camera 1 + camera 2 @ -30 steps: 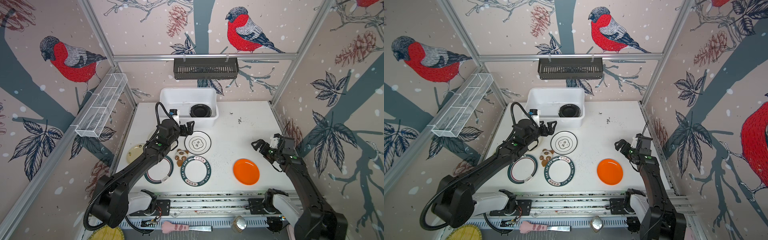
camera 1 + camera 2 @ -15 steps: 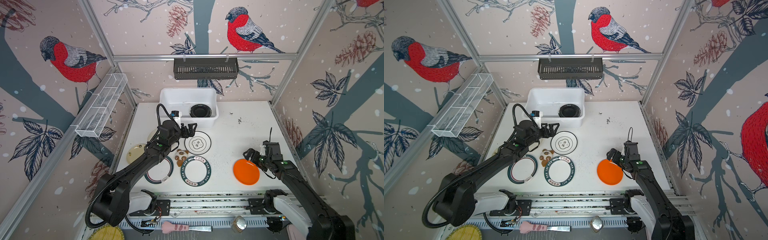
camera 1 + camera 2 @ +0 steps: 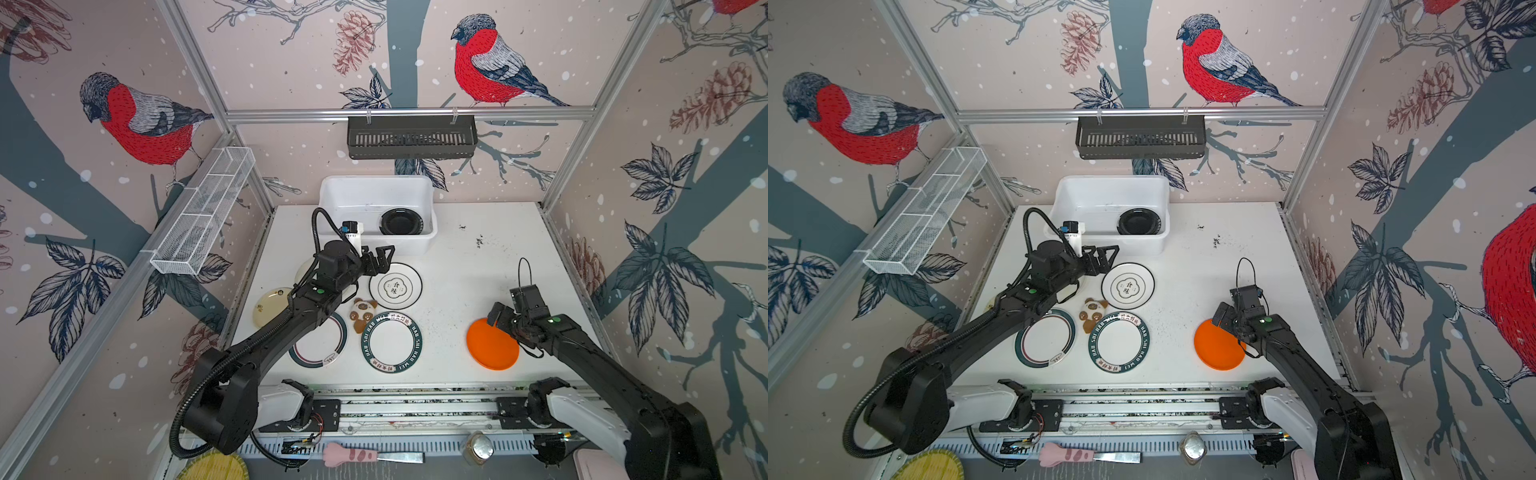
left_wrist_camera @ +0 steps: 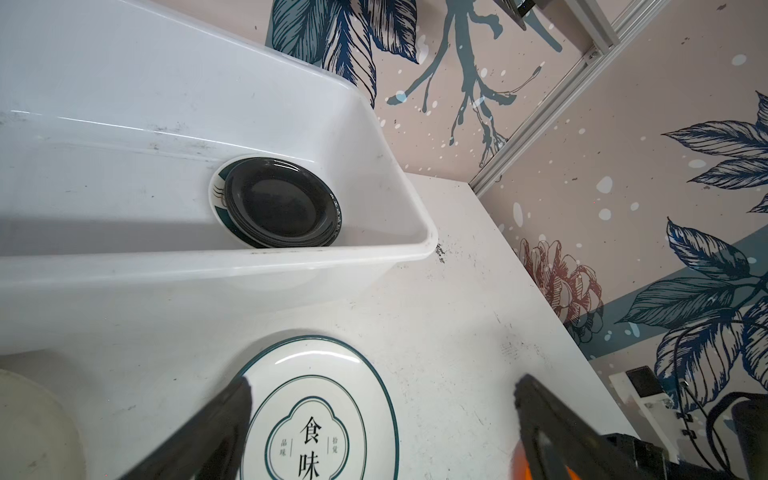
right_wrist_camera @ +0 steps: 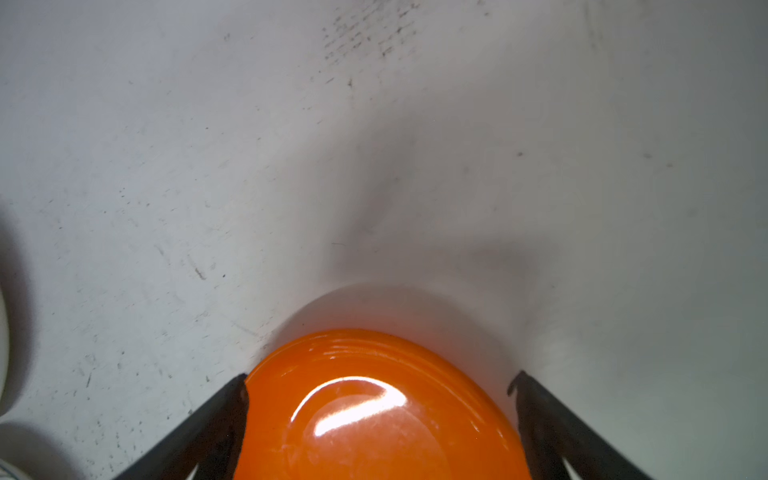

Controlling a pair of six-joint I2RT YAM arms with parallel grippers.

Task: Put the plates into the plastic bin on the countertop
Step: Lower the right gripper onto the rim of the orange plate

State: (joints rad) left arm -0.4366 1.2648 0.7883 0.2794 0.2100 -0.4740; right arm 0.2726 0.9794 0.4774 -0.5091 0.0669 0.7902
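Observation:
The white plastic bin (image 3: 376, 195) (image 4: 208, 266) stands at the back of the countertop (image 3: 478, 270) and holds a black plate (image 3: 401, 221) (image 4: 282, 203) stacked on a white one. My left gripper (image 3: 380, 259) (image 4: 382, 382) is open and empty, hovering at the far-left edge of a white plate with characters (image 3: 395, 286) (image 4: 320, 415). My right gripper (image 3: 505, 324) (image 5: 378, 382) is open, its fingers straddling the far edge of the orange plate (image 3: 492, 345) (image 5: 374, 415). A green-rimmed lettered plate (image 3: 391, 341), a dark-rimmed plate (image 3: 322, 347) and a cream plate (image 3: 268, 305) lie in front.
A brown-and-white panda toy (image 3: 363, 313) lies among the plates. A dark slotted basket (image 3: 411, 137) hangs on the back wall and a white wire mesh tray (image 3: 203, 212) on the left wall. The left arm (image 3: 291, 328) hides part of the dark-rimmed plate.
My right gripper has moved left and down from near the right wall to the orange plate, staying open. My left gripper has edged slightly right over the white plate.

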